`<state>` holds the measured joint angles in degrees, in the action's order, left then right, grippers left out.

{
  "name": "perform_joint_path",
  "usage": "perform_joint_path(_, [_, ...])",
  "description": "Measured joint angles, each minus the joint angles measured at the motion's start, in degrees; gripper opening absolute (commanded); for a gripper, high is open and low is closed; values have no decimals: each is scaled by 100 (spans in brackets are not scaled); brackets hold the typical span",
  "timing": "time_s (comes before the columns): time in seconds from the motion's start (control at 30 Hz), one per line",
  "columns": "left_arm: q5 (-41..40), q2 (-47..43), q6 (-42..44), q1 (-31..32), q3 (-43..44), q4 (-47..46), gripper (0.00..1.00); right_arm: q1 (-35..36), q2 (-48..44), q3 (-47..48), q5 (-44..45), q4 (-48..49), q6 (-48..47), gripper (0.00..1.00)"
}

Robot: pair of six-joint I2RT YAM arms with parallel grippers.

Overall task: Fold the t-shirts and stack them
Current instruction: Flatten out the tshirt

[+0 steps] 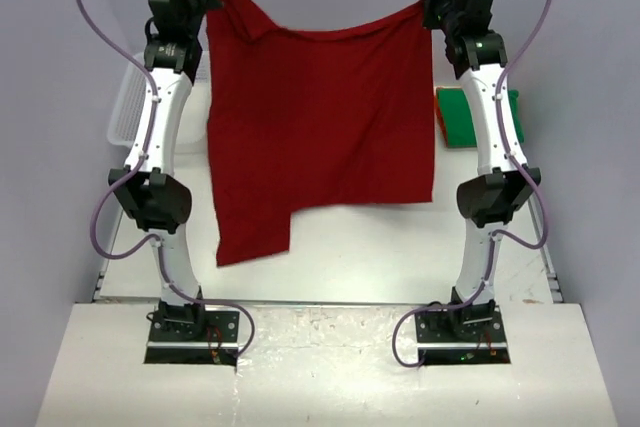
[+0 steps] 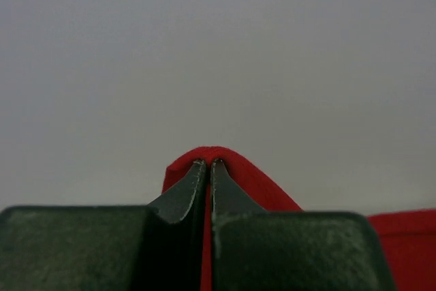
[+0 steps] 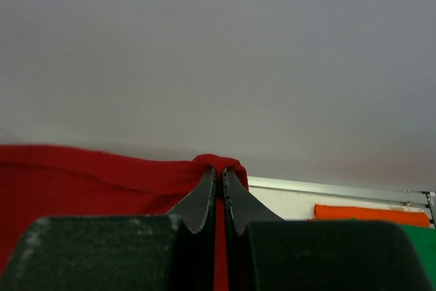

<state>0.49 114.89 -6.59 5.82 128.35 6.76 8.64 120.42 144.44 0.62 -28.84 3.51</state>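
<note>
Two corners of the dark red t-shirt [image 1: 320, 127] sat clamped in our left gripper [image 2: 208, 163] and right gripper [image 3: 219, 172]; it hung straight below both, top edge running side to side over the table [image 1: 400, 247].

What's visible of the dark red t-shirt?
The dark red t-shirt is plain soft cloth, hanging spread like a curtain over the table. The left gripper and right gripper each pinch an upper corner, jaws shut. Its top edge sags between them; the lower left part hangs lowest. Table contact unclear.
</note>
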Motion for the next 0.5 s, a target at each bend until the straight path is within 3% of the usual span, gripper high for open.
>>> perform_joint_path(0.1, [-13, 437, 37, -101, 1296, -313, 0, -22, 61, 101, -87, 168, -33, 0])
perform_joint_path(0.17, [-15, 433, 37, -153, 1598, -752, 0, -13, 28, 258, -175, 459, -66, 0])
perform_joint_path(0.37, [42, -153, 50, -299, 1320, -1281, 0, -26, -564, 85, -293, 951, -168, 0])
perform_joint_path(0.5, [92, -835, 81, -323, 74, -1281, 0, -52, -920, -402, -337, 745, -151, 0])
